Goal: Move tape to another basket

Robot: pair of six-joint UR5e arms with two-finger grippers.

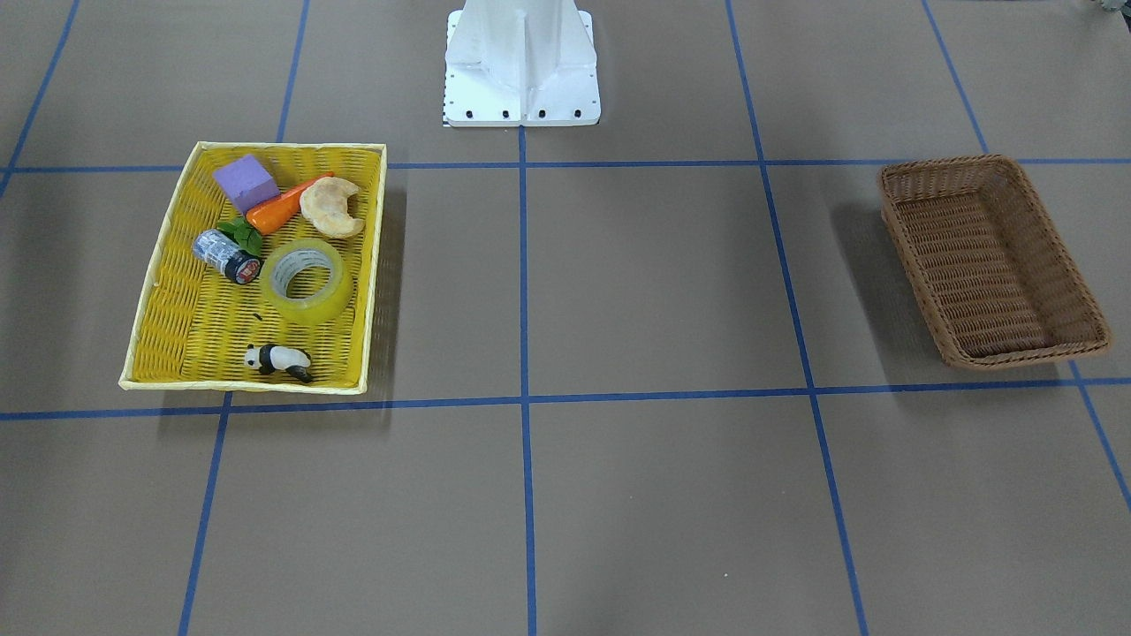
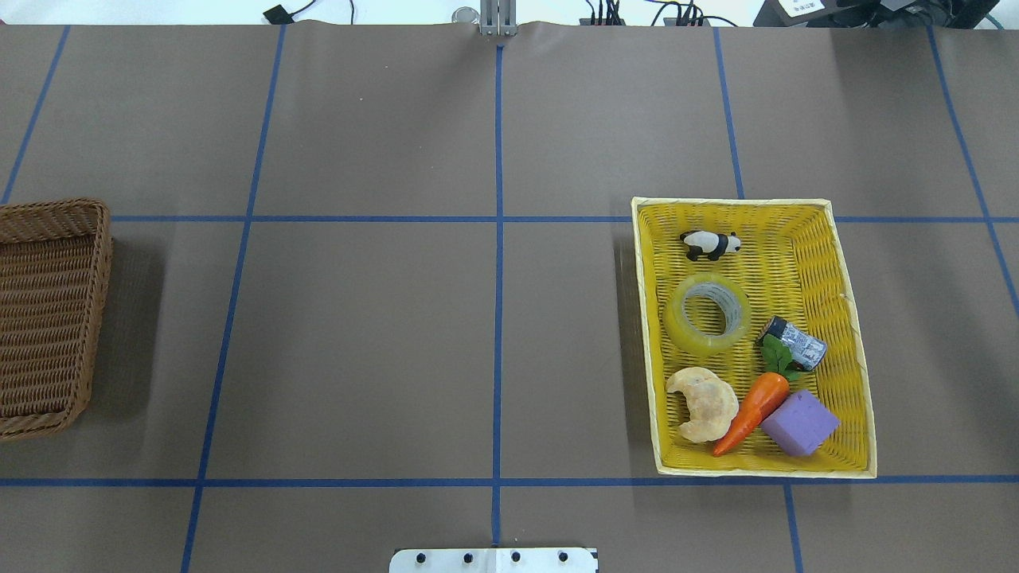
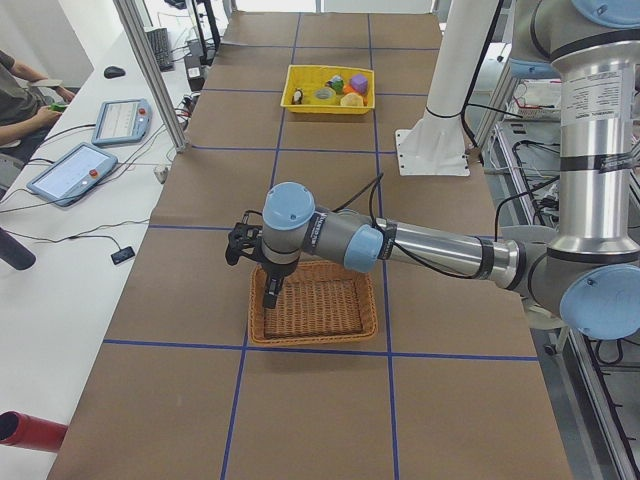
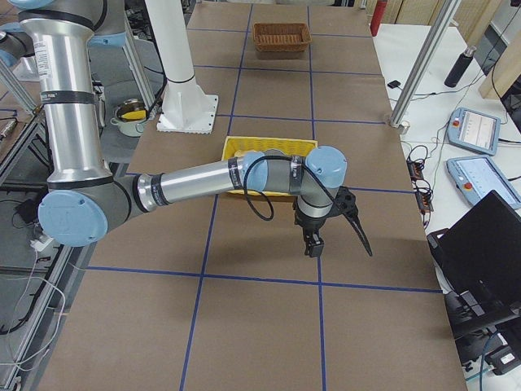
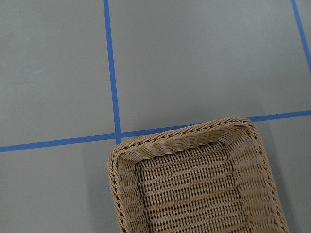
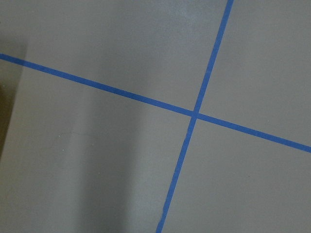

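Note:
The tape is a translucent yellow roll lying flat in the yellow tray-basket, also seen in the overhead view. The brown wicker basket stands empty at the other end of the table. My left gripper shows only in the exterior left view, hovering over the far rim of the brown basket; I cannot tell whether it is open or shut. My right gripper shows only in the exterior right view, over bare table in front of the yellow basket; I cannot tell its state.
The yellow basket also holds a panda figure, a croissant, a carrot, a purple block and a small grey cylinder. The white robot base stands between the baskets. Blue tape lines grid the brown table.

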